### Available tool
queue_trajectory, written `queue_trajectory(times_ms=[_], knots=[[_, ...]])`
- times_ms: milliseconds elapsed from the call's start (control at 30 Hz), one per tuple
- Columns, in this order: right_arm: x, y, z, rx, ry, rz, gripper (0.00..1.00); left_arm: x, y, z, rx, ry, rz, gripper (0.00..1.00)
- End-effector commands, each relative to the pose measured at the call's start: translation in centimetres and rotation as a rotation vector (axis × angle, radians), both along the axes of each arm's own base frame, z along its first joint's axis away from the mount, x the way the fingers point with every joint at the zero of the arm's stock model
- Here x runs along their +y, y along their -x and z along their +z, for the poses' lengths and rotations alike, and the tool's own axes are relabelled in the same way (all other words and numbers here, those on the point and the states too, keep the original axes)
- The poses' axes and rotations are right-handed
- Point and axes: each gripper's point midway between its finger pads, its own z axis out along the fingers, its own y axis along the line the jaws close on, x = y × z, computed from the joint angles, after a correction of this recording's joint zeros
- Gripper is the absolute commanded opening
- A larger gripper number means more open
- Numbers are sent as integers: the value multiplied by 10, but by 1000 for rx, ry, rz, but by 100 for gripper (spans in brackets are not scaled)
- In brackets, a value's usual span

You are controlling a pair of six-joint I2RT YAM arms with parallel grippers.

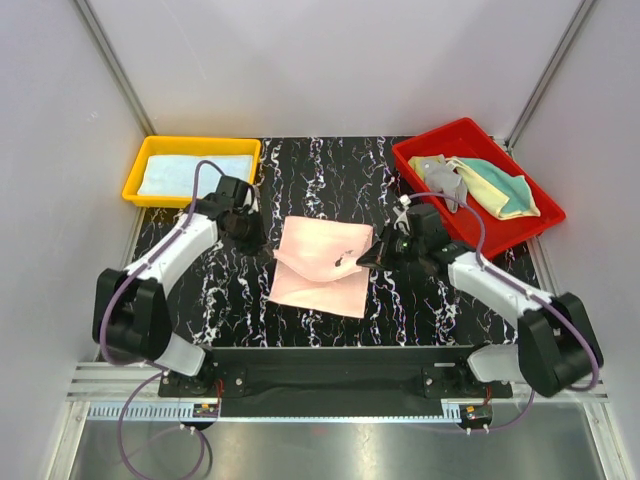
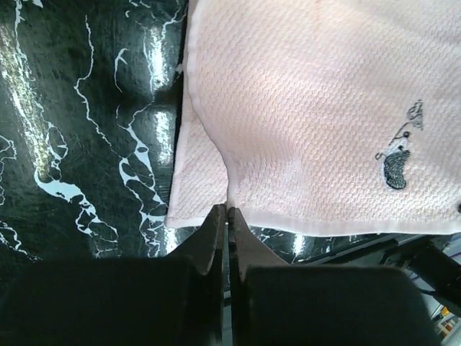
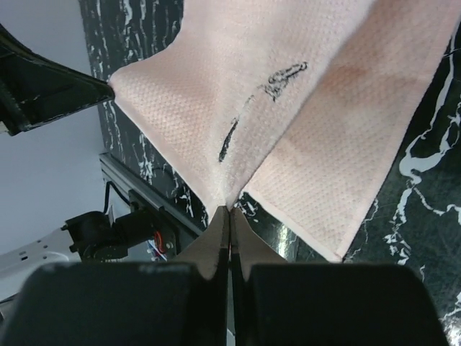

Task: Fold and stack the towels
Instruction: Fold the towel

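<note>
The pale pink square towel (image 1: pixel 318 265) of waffle-weave cloth lies at the middle of the black, white-veined marble-look tabletop (image 1: pixel 225 295). It is doubled over itself. The upper layer is lifted and sags between the grippers, and the lower layer lies flat, showing past the upper one on the near side. The fold's long axis runs left to right, between the two arms. The small dark stitched mark (image 2: pixel 395 164) on the upper layer sits toward the towel's right end.

At the towel's left edge, the left gripper (image 2: pixel 227 210) has its thin dark fingers pinched tight on the hem of the upper layer. At the right edge, the right gripper (image 3: pixel 230 210) is likewise clamped on a corner, where the cloth gathers into a sharp crease.

Far left of the pink towel, a yellow plastic tray (image 1: pixel 135 186) holds a flat light blue towel (image 1: pixel 195 173). Far right of it, a red plastic tray (image 1: pixel 432 146) holds loosely heaped grey (image 1: pixel 446 184), yellow (image 1: pixel 478 182) and teal-green (image 1: pixel 503 186) towels.
</note>
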Motion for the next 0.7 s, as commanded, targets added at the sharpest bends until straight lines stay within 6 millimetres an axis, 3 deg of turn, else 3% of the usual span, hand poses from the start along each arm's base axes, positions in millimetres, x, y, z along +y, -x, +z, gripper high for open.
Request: queue_trajectory(times_ms=[0,100,300,500,667], knots=[[-3,18,13,-8,14,5,0,-1,17,15,-6,16,-18,0],[3,36,3,8,-26,-2,0,2,32,-6,31,11,-23,0],[7,59,-40,63,-37,-22,0,12,49,-42,98,-43,-26,0],[2,66,-77,82,56,-19,0,21,54,-65,148,-96,-24,0],[-1,73,-86,94,60,-20,0,30,60,-81,180,-149,-19,0]])
